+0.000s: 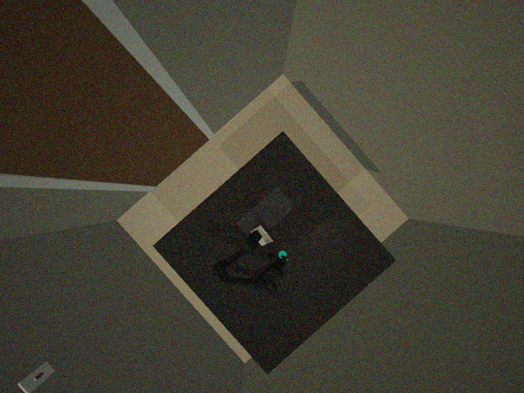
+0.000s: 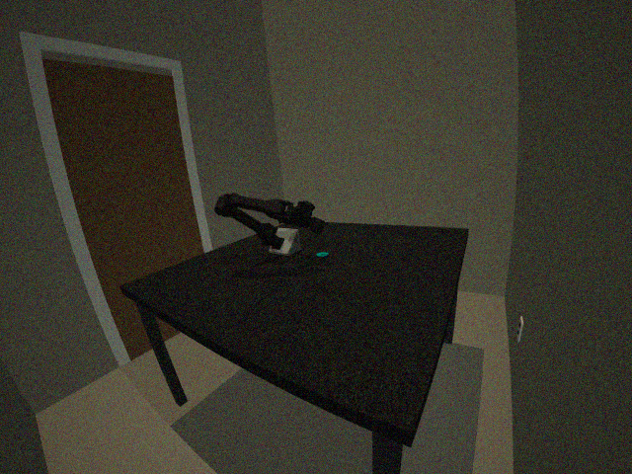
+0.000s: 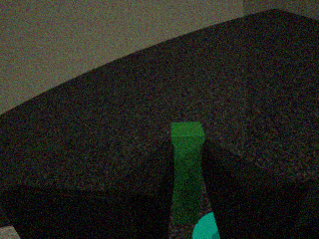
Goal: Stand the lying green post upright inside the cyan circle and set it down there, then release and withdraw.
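Note:
The green post (image 3: 187, 174) is held between the two dark fingers of my gripper (image 3: 186, 147) (image 2: 323, 225) in the wrist view, its far end face just past the fingertips. My gripper is shut on it and is raised above the table near the cyan circle. The cyan circle (image 1: 282, 254) (image 2: 322, 254) (image 3: 204, 230) lies flat on the black table; in the wrist view it shows partly, beside the post's lower end and cut off by the right finger. The post cannot be clearly made out in the top and exterior views, so its exact tilt is hard to tell.
The black table (image 1: 330, 237) (image 2: 326, 316) (image 3: 125, 100) carries the arm's pale base (image 1: 264, 237) (image 2: 288, 243), close to the circle. The dark arm (image 2: 250, 202) reaches out above the table. A brown door (image 2: 122, 178) and walls stand beyond the table.

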Motion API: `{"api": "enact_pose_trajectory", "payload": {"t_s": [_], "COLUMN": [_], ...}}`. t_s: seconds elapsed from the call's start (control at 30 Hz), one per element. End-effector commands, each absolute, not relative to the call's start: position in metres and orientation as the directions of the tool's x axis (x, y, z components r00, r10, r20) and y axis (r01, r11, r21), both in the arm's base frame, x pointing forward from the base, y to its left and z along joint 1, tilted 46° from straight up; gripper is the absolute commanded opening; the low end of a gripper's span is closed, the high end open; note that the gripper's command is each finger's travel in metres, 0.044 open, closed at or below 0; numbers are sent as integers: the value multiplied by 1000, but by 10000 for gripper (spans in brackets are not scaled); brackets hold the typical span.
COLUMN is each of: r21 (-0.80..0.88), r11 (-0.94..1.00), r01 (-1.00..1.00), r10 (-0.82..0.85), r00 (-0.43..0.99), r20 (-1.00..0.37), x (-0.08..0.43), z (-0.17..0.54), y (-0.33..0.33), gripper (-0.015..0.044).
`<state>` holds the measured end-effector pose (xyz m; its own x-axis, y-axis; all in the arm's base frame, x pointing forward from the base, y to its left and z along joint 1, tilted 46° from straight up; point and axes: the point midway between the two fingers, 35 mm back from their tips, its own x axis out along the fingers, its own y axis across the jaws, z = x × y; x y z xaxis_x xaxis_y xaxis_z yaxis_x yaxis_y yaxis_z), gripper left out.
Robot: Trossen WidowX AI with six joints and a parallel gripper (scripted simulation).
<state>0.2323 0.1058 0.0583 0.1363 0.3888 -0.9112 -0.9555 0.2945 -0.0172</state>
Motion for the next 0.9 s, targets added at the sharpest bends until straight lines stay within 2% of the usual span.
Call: {"api": "enact_pose_trajectory", "payload": {"t_s": [0.0,0.87], "r21": [-29,-146], "r11": [287,247], "r01": [-958,-958], "r10": [411,529], "r00": [150,260], "r20": [-899,-808], "x": [232,233], "z": [59,69], "y": [106,103], "gripper": [23,23]}}
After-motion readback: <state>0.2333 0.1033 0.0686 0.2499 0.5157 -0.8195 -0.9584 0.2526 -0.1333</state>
